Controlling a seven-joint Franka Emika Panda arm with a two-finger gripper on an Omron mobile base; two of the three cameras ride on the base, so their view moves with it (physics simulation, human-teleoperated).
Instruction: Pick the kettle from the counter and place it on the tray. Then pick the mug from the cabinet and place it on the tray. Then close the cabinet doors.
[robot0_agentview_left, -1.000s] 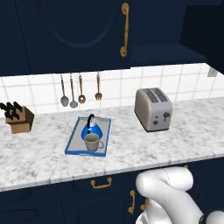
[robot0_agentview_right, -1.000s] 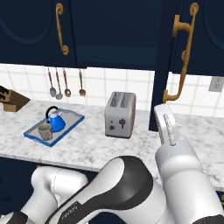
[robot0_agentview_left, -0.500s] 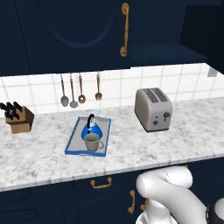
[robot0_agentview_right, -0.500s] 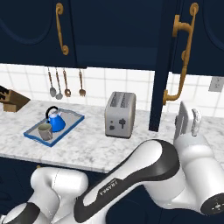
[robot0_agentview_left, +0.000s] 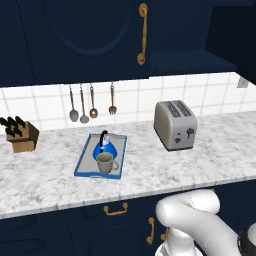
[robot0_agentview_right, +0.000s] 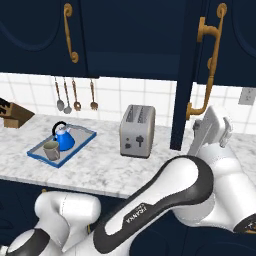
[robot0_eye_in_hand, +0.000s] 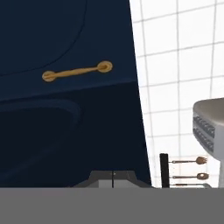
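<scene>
Closed and empty, the claw (robot0_eye_in_hand: 113, 174) shows its two dark tips pressed together at the bottom of the hand view, close against the dark navy face of the cabinet (robot0_eye_in_hand: 65, 109), with a brass handle (robot0_eye_in_hand: 77, 71) lying across that panel above the tips. Beside the claw in that view the panel ends in a straight edge, and past it lie white wall tiles (robot0_eye_in_hand: 183, 65), the curved body of the toaster (robot0_eye_in_hand: 210, 127) and the hanging utensils (robot0_eye_in_hand: 188, 168). In the right base view the hand (robot0_agentview_right: 212, 131) stands raised beside the edge of the open cabinet door (robot0_agentview_right: 182, 75), just under its brass bar handle (robot0_agentview_right: 207, 60), above the worktop (robot0_agentview_right: 100, 165). The closed door (robot0_agentview_left: 90, 35) hangs well off to the hand's left. Well apart from the claw, far along the worktop beyond the toaster, the tray (robot0_agentview_right: 85, 139) lies flat with bare marble all around its blue rim. On it stand the kettle (robot0_agentview_right: 64, 138) and, just beside it toward the front worktop edge, the mug (robot0_agentview_right: 51, 150). A knife block (robot0_agentview_left: 21, 136) sits farther still, near the wall.
</scene>
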